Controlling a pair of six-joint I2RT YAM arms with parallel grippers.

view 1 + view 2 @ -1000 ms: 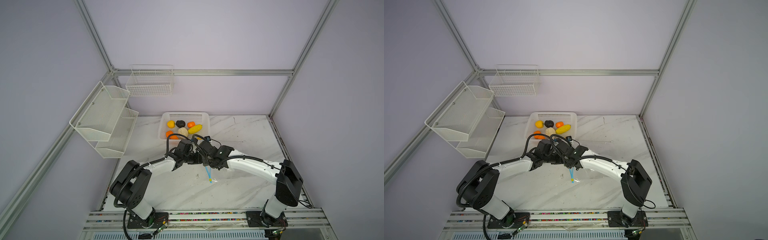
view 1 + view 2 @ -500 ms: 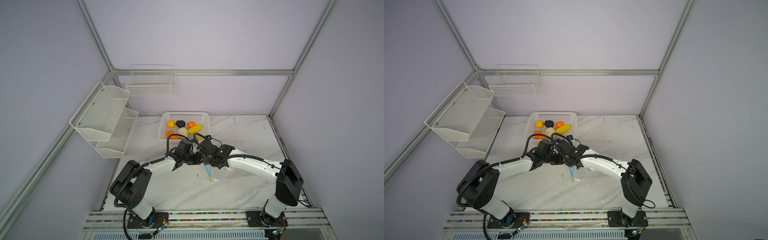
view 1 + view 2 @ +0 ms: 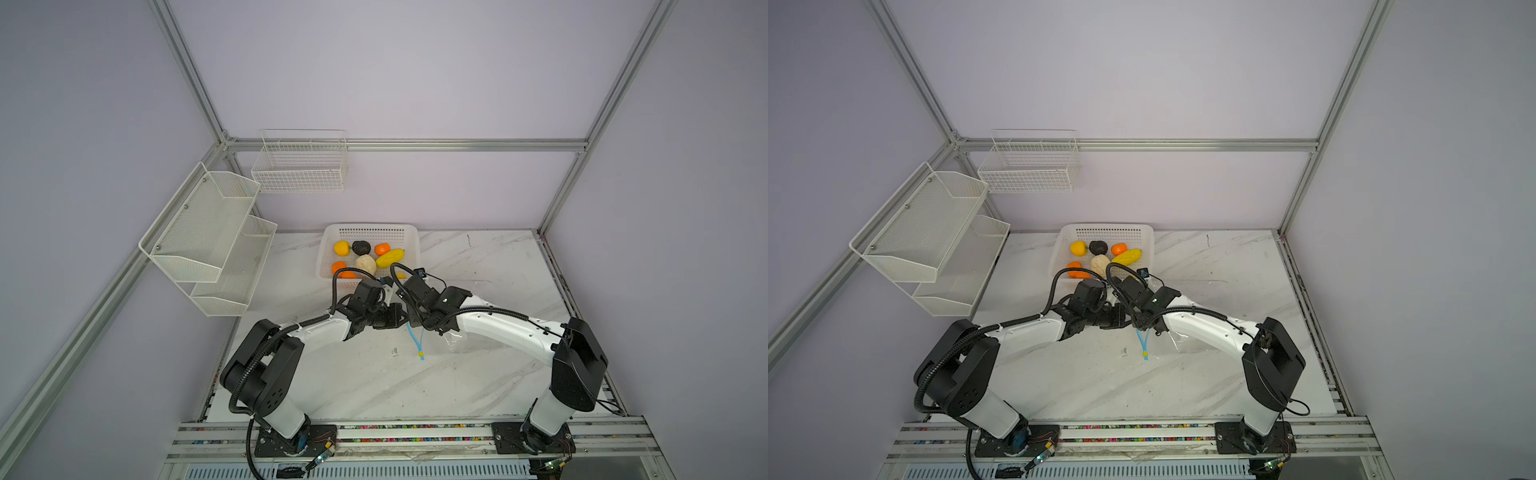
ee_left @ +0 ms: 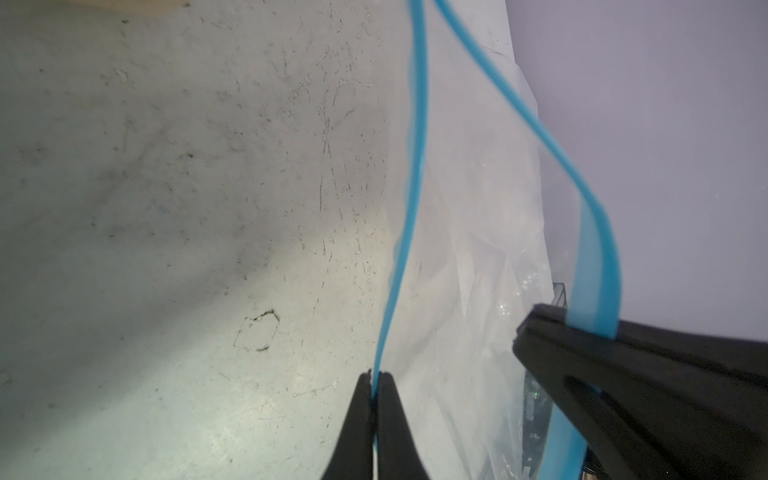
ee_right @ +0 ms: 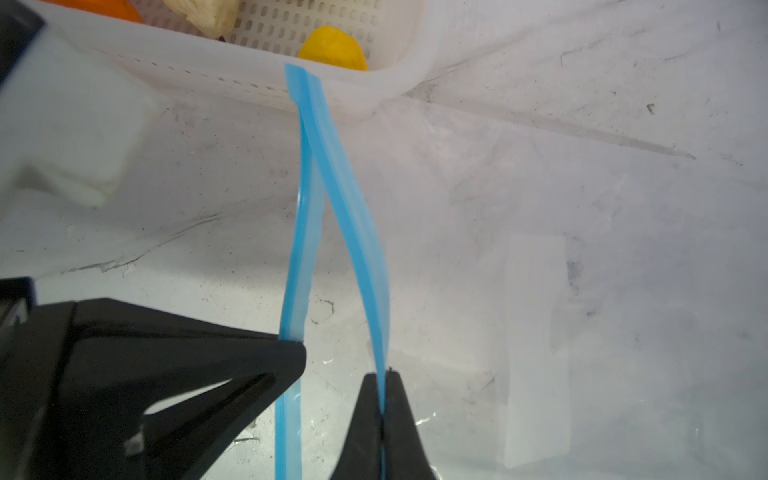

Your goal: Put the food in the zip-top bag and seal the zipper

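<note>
Both grippers hold open the mouth of the clear, crinkly plastic zip-top bag (image 3: 446, 343), just in front of the white perforated plastic basket (image 3: 370, 227).
The left gripper (image 4: 376, 376) is clamped on one lip of the thin light-blue zipper strip (image 4: 409, 187) and the right gripper (image 5: 384, 372) on the other. The film looks light, limp and slippery, so the stiffer strip is probably the surest hold. The small toy fruits and vegetables (image 3: 365, 264) lie in the basket. The bag, on the marble counter (image 3: 374, 395) just beside the basket's near wall, looks empty.
</note>
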